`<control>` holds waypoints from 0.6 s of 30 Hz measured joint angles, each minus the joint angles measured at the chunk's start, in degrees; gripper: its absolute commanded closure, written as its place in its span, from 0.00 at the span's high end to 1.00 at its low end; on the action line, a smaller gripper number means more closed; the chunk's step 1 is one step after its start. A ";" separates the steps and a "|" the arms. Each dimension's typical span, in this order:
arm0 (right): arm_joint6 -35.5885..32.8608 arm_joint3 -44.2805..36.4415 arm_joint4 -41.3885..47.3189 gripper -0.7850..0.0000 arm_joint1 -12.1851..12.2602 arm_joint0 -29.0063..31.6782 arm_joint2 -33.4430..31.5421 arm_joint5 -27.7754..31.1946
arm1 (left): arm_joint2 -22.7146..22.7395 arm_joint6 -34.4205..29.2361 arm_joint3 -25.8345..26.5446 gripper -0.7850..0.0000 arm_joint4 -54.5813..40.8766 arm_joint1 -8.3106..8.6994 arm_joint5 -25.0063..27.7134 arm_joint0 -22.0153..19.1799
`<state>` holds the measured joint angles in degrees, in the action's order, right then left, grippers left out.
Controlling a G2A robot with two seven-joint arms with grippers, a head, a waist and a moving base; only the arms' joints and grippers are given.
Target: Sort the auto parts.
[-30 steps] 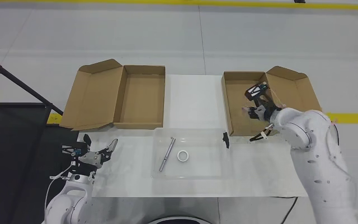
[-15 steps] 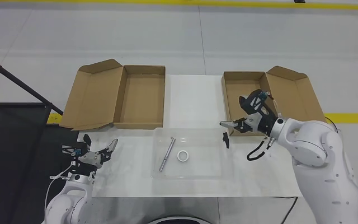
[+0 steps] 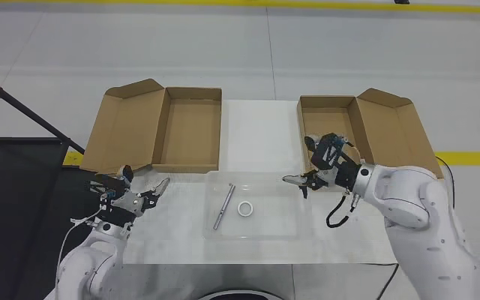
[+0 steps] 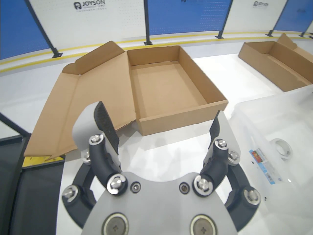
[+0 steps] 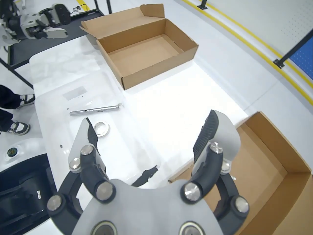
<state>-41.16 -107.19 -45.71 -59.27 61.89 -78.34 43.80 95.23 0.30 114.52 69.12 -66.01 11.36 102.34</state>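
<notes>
A clear plastic tray (image 3: 277,217) at the table's front middle holds a metal rod (image 3: 223,206) and a white ring (image 3: 244,208). A small black part (image 3: 302,187) lies at the tray's right edge. My right gripper (image 3: 298,160) hangs open and empty high above that part, between the tray and the right cardboard box (image 3: 324,146). In the right wrist view the black part (image 5: 146,175) sits below the gripper (image 5: 149,123), with the rod (image 5: 94,110) and ring (image 5: 101,127) beyond. My left gripper (image 3: 141,184) is open and empty at the table's front left corner.
An open cardboard box (image 3: 187,131) with its flap spread stands at the back left, empty inside. The right box has its flap folded out to the right. In the left wrist view the ring (image 4: 282,147) lies in the tray (image 4: 266,113) beside my gripper (image 4: 159,112).
My right gripper has swung left from over the right box to the tray's right edge. My left gripper has shifted slightly up and toward the table.
</notes>
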 measured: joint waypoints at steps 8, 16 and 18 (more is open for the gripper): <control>6.81 -4.54 -2.05 1.00 1.03 3.41 -2.50 13.15 | -2.50 -8.00 5.87 1.00 1.96 0.87 13.90 -5.67; 17.76 -9.92 -7.82 1.00 2.29 12.38 -12.15 13.88 | -7.16 -17.31 8.93 1.00 1.51 1.87 29.77 -14.68; 19.91 -10.61 -8.80 1.00 2.36 14.78 -14.42 13.47 | -9.00 -19.11 9.39 1.00 2.31 1.91 30.63 -16.84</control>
<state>-21.24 -117.80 -54.52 -56.90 76.68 -92.76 57.27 86.23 -18.81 123.91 71.43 -64.11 41.98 85.50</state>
